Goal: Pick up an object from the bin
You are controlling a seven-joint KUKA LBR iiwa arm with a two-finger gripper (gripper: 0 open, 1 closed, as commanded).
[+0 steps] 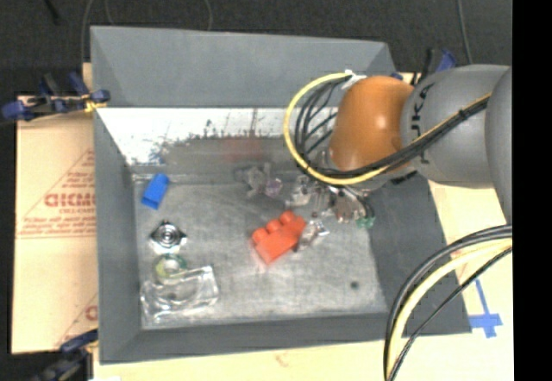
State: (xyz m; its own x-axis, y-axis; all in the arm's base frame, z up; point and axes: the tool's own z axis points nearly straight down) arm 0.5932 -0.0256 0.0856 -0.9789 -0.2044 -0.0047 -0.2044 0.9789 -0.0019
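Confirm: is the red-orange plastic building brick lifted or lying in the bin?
Lying in the bin. The red-orange plastic building brick rests on the floor of the grey metal bin, near its middle.

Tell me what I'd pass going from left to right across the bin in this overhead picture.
blue block → orange-red toy brick → arm's orange cover. The shiny metal piece and the clear plastic piece overlap the blue block's stretch at the left, so I left them out.
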